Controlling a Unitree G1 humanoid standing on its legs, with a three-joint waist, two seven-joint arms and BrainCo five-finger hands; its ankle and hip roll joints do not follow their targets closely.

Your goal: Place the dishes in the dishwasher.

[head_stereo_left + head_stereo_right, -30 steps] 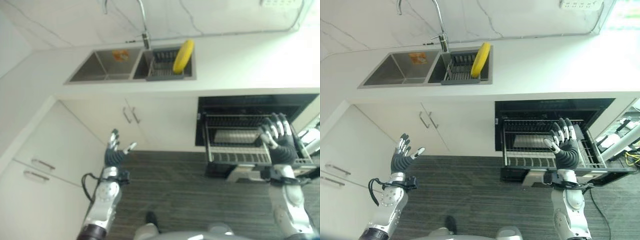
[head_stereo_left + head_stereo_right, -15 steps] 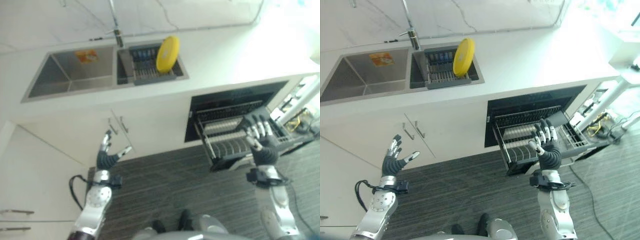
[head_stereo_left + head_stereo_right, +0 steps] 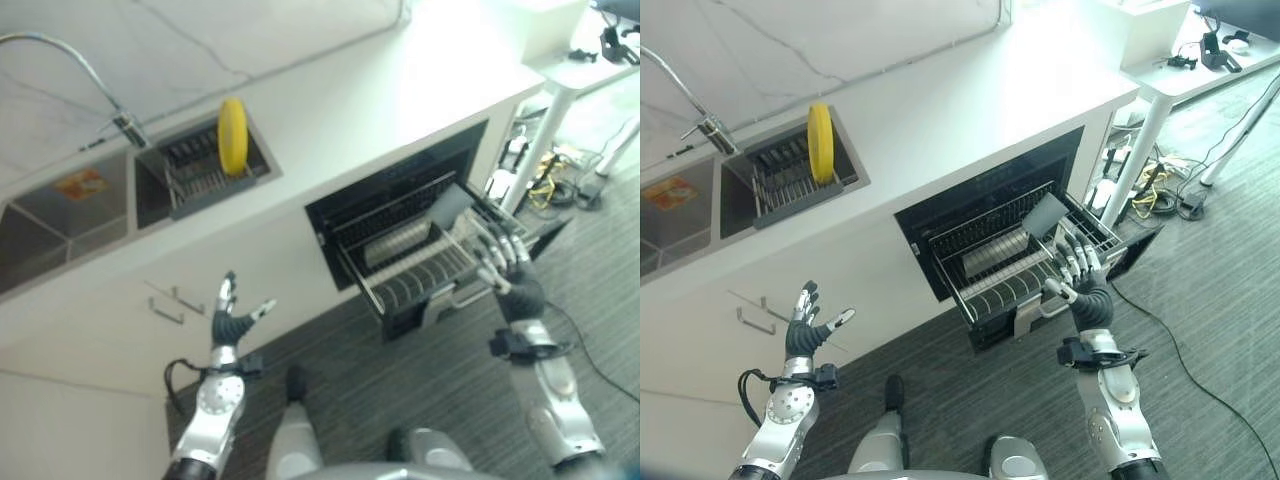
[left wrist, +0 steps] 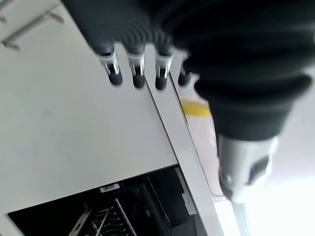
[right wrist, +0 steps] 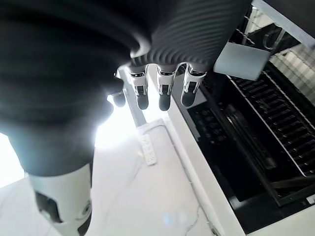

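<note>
A yellow plate [image 3: 820,142] stands on edge in a dark dish rack [image 3: 792,178] inside the right basin of the sink. Under the white counter the dishwasher [image 3: 985,205] is open, its wire rack [image 3: 1015,262] pulled out over the floor. My right hand [image 3: 1083,288] is raised, open and empty, just in front of the rack's right front corner. Lower left, my left hand [image 3: 804,330] is held up in front of the white cabinet doors, open with fingers spread, holding nothing.
A tall faucet [image 3: 695,108] rises behind the sink; the left basin [image 3: 670,205] holds an orange item. A white-legged table [image 3: 1200,60] and loose cables [image 3: 1160,195] stand right of the counter. Dark grey plank floor [image 3: 970,400] lies below.
The whole picture has swung and tilted, so the camera moved; sink now sits upper left, dishwasher centre. Both hands stay raised and open, the right one still near the pulled-out rack.
</note>
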